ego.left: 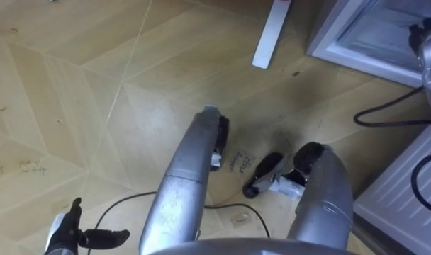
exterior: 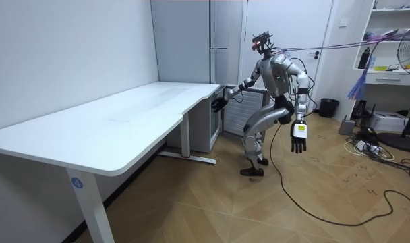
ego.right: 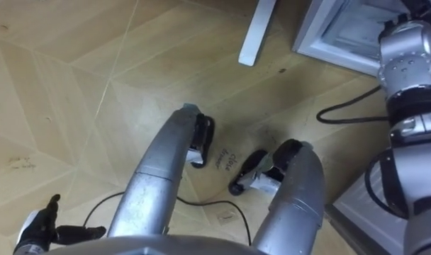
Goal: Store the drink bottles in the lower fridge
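The left hand [ego.left: 63, 237] hangs open; the right hand [exterior: 219, 104] reaches forward.

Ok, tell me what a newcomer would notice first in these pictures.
The eye goes first to the robot, which stands with bent knees by the tall grey fridge, at the far end of a long white desk. Its right robot hand reaches out to the fridge's low part. Its left robot hand hangs open and empty at its side, above the wooden floor.
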Tool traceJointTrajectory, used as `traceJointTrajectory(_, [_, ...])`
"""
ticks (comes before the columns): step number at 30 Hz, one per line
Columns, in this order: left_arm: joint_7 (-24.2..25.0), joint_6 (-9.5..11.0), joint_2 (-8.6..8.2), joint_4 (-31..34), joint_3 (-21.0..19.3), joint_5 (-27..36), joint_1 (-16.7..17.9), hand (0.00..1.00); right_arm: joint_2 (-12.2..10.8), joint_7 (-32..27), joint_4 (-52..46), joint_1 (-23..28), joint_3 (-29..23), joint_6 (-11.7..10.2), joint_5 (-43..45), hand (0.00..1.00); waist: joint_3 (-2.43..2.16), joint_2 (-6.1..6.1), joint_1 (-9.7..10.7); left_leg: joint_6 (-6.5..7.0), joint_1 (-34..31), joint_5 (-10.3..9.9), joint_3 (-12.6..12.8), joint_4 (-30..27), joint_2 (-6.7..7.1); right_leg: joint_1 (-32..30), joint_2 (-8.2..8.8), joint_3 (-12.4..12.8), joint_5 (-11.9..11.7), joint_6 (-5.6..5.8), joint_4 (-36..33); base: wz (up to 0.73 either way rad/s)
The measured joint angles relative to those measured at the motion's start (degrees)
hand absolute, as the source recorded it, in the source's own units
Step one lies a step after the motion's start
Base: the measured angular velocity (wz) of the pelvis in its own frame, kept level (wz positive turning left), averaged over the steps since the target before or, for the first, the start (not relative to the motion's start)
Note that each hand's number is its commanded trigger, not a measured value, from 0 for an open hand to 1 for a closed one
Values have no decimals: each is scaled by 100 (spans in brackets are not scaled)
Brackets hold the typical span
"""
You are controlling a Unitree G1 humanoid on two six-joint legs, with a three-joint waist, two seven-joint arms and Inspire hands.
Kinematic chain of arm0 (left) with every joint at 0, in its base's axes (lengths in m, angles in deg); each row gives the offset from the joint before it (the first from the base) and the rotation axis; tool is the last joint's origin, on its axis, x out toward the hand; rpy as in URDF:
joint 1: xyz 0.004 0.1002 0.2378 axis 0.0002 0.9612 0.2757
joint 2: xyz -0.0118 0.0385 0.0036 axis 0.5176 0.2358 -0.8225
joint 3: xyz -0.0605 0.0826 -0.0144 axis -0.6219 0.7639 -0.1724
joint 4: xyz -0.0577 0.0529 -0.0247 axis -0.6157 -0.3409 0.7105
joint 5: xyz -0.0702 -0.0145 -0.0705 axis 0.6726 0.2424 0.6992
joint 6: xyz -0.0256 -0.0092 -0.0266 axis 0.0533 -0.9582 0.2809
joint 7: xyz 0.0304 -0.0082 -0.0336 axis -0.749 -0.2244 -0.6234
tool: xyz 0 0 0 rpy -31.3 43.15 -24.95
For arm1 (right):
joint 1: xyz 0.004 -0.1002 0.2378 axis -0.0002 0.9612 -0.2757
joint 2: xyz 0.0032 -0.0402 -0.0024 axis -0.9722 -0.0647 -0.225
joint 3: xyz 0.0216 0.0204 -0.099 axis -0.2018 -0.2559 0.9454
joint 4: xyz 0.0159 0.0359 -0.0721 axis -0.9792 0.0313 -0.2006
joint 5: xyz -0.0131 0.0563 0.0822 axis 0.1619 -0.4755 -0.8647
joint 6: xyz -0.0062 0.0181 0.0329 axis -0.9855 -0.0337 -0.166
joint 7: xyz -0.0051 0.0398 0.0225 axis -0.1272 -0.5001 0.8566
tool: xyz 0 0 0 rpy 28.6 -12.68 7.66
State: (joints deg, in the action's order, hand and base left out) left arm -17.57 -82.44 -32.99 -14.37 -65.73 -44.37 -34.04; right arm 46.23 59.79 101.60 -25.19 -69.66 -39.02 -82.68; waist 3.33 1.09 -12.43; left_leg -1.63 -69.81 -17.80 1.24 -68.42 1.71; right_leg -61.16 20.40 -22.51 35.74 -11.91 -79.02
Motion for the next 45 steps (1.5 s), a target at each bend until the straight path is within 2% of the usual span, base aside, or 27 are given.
traceJointTrajectory(3, [90, -27, 2, -59, 9, 5, 3, 0, 0, 446, 293, 128, 122, 156, 253, 0, 2, -6, -69, -3, 307, 1, -25, 261, -7, 321, -114, -41, -81, 56, 314, -7])
traceJointTrajectory(5, [199, -38, -5, -259, 10, 11, -90, 0, 90, 1127, 451, 464, 347, 284, 614, 0, 10, 21, -67, -10, 656, 5, -69, 578, -17, 685, -202, -120, -169, 120, 682, 4])
traceJointTrajectory(7, [284, -47, -5, -528, 15, 7, -239, 0, 193, 1707, 530, 697, 574, 410, 1112, 0, 20, 47, -67, -15, 924, 8, -100, 859, -29, 978, -259, -211, -293, 76, 1007, 0])
traceJointTrajectory(9, [297, -46, -4, -669, -4, 7, -333, 0, 280, 2148, 530, 912, 678, 489, 1559, 0, 24, 73, -56, -21, 1175, 12, -155, 1105, -11, 1253, -328, -274, -387, 113, 1300, -2])
traceJointTrajectory(11, [405, -38, -3, -882, -5, 11, -500, 0, 285, 2624, 616, 1136, 799, 568, 1950, 0, 17, 95, -60, -23, 1521, 14, -182, 1376, -103, 1607, -512, -333, -517, 182, 1728, -14])
traceJointTrajectory(12, [442, -41, -6, -942, 2, 10, -545, 0, 282, 2776, 651, 1224, 861, 574, 2063, 0, 16, 93, -57, -22, 1630, 15, -185, 1436, -111, 1730, -549, -346, -537, 213, 1824, -11])
traceJointTrajectory(14, [528, -43, -9, -1145, 17, 9, -725, 0, 270, 3190, 703, 1669, 939, 633, 2743, 0, -1, 96, -22, 1, 2060, 108, -204, 1679, -114, 2204, -664, -372, -597, 359, 2191, -5])
traceJointTrajectory(15, [531, -45, -15, -1217, 26, 9, -802, 0, 254, 3278, 752, 1770, 955, 634, 2907, 0, -7, 102, -21, 11, 2158, 111, -207, 1746, -113, 2312, -692, -381, -616, 393, 2293, -3])
traceJointTrajectory(17, [531, 11, -126, -1599, 2, -1, -1112, 0, 168, 3585, 1000, 2256, 945, 633, 3610, 0, -66, 87, 42, 53, 2518, 113, -228, 2004, -139, 2770, -837, -443, -725, 559, 2767, 6])
traceJointTrajectory(18, [531, 17, -169, -1705, -4, -14, -1175, 0, 138, 3664, 1075, 2358, 940, 638, 3810, 0, -77, 71, 61, 74, 2610, 106, -223, 2063, -157, 2881, -885, -443, -762, 598, 2892, 0])
traceJointTrajectory(19, [520, 21, -266, -1876, -39, -81, -1249, 0, 39, 3781, 1247, 2521, 925, 645, 4190, 0, -87, 60, 96, 121, 2826, 79, -188, 2176, -191, 3127, -959, -428, -825, 663, 3111, -9])
traceJointTrajectory(21, [507, 33, -381, -2045, -32, -92, -1279, 0, -195, 3871, 1487, 2759, 865, 642, 4530, 0, -140, 73, 210, 150, 3170, 75, -156, 2442, -197, 3461, -1029, -406, -915, 771, 3462, -8])
traceJointTrajectory(22, [506, 49, -469, -2138, -36, -113, -1296, 0, -314, 3962, 1571, 2974, 849, 628, 4818, 0, -198, 43, 278, 165, 3386, 84, -159, 2617, -197, 3693, -1104, -413, -1011, 829, 3745, -11])
traceJointTrajectory(23, [504, 76, -546, -2211, -35, -185, -1298, 0, -453, 4021, 1653, 3168, 821, 627, 5175, 0, -218, 37, 298, 180, 3636, 92, -135, 2795, -199, 3936, -1160, -393, -1098, 877, 3999, -12])
traceJointTrajectory(26, [500, 83, -660, -2342, -36, -216, -1302, 0, -770, 4029, 1757, 3553, 816, 632, 5932, 0, -245, 22, 415, 205, 4134, 105, -35, 3149, -192, 4376, -1187, -311, -1177, 985, 4362, -11])
traceJointTrajectory(27, [498, 81, -716, -2419, -38, -252, -1303, 0, -885, 4022, 1775, 3647, 815, 633, 6180, 0, -245, 0, 441, 209, 4308, 103, 23, 3261, -201, 4520, -1212, -272, -1215, 1006, 4499, -20])
traceJointTrajectory(29, [494, 72, -802, -2543, -39, -336, -1292, 0, -984, 4020, 1739, 3872, 632, 614, 6223, 0, -257, -13, 496, 233, 4614, 121, 64, 3509, -192, 4802, -1256, -239, -1294, 1044, 4764, -13])
traceJointTrajectory(30, [494, 68, -822, -2565, -39, -340, -1273, 0, -1012, 4000, 1717, 3914, 609, 612, 6225, 0, -249, 1, 520, 241, 4748, 137, 86, 3610, -188, 4922, -1260, -238, -1316, 1062, 4857, 0])
traceJointTrajectory(32, [475, 66, -893, -2548, -90, -468, -1139, 0, -1186, 3949, 1752, 4114, 436, 615, 6179, 0, -266, 15, 587, 230, 5177, 173, 123, 3916, -192, 5359, -1362, -227, -1440, 1111, 5304, -5])
traceJointTrajectory(34, [461, 38, -1022, -2510, -295, -701, -1040, 0, -1296, 3956, 1741, 4297, 333, 614, 6036, 0, -267, 18, 627, 223, 5509, 199, 150, 4162, -181, 5690, -1424, -218, -1531, 1155, 5636, -8])
traceJointTrajectory(35, [430, 30, -1076, -2510, -368, -778, -995, 0, -1391, 3956, 1713, 4447, 200, 613, 5948, 0, -281, 58, 636, 220, 5721, 225, 183, 4324, -166, 5869, -1450, -177, -1576, 1184, 5820, -7])
traceJointTrajectory(39, [337, 12, -1205, -2518, -547, -881, -871, 0, -1503, 3999, 1660, 4651, -90, 614, 5846, 0, -295, 107, 766, 207, 6086, 272, 190, 4615, -101, 6264, -1530, -151, -1726, 1221, 6223, -4])
traceJointTrajectory(40, [338, -2, -1256, -2516, -722, -937, -872, 0, -1557, 3988, 1659, 4697, -175, 614, 5814, 0, -310, 102, 780, 196, 6200, 279, 192, 4716, -102, 6369, -1554, -142, -1779, 1225, 6331, 0])
traceJointTrajectory(42, [308, -5, -1295, -2516, -935, -945, -891, 0, -1661, 3957, 1682, 4745, -262, 615, 5798, 0, -302, 151, 827, 186, 6368, 286, 200, 4839, -94, 6533, -1572, -143, -1811, 1226, 6450, -2])
traceJointTrajectory(45, [293, -4, -1343, -2502, -1153, -946, -949, 0, -1742, 3955, 1689, 4786, -415, 627, 5784, 0, -295, 142, 914, 183, 6527, 288, 170, 4941, -97, 6743, -1643, -121, -1927, 1238, 6675, 3])
